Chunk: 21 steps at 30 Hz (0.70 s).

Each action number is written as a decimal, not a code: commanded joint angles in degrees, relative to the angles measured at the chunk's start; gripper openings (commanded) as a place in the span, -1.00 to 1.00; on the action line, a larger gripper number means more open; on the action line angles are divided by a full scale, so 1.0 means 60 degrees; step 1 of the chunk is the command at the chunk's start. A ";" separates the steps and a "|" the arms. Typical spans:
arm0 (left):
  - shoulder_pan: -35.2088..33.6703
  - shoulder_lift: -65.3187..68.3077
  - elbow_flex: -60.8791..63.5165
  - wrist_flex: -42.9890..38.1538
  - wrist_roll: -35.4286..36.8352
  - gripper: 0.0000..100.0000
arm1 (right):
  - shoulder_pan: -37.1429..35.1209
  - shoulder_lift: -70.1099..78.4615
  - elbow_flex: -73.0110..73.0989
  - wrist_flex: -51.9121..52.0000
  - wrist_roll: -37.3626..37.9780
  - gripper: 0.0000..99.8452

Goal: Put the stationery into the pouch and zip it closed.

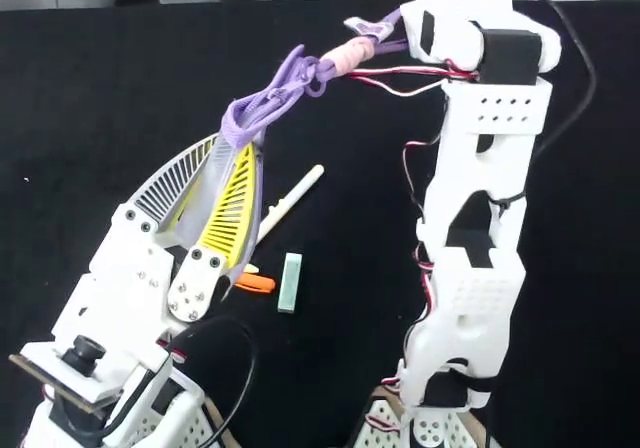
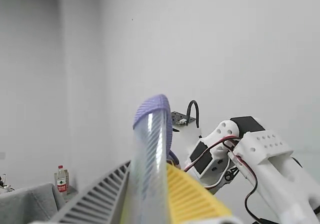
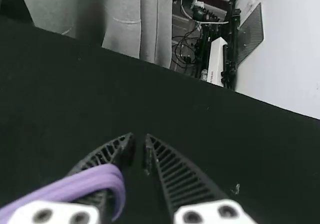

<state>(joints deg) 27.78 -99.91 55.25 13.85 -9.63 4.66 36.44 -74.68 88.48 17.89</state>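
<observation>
Left gripper (image 1: 232,148): clamped on pouch (image 1: 275,98), held mid-air
Right gripper (image 1: 438,18): shut, the pouch's strap looped round one finger
Pen (image 1: 295,198), eraser (image 1: 289,282): on table (image 1: 100,88) (outside pouch)
Risk: taut pouch could slip free; zipping now leaves it empty

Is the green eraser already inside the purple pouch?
No, the green eraser lies in the open on the black table beside an orange item, outside the purple pouch.
</observation>
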 commanded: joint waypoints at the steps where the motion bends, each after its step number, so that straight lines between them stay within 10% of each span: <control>1: -0.0154 -0.0703 -0.4007 -0.1055 0.0044 -0.94 | 0.0527 0.0989 0.0066 0.0015 0.0147 -0.98; 21: -0.0154 -0.0645 -0.5516 -0.0249 0.0059 -0.94 | 0.2637 0.3773 0.0066 -0.1421 0.1348 -0.98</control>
<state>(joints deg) 27.69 -98.68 55.87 15.43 -9.54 8.88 48.48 -74.77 83.74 22.46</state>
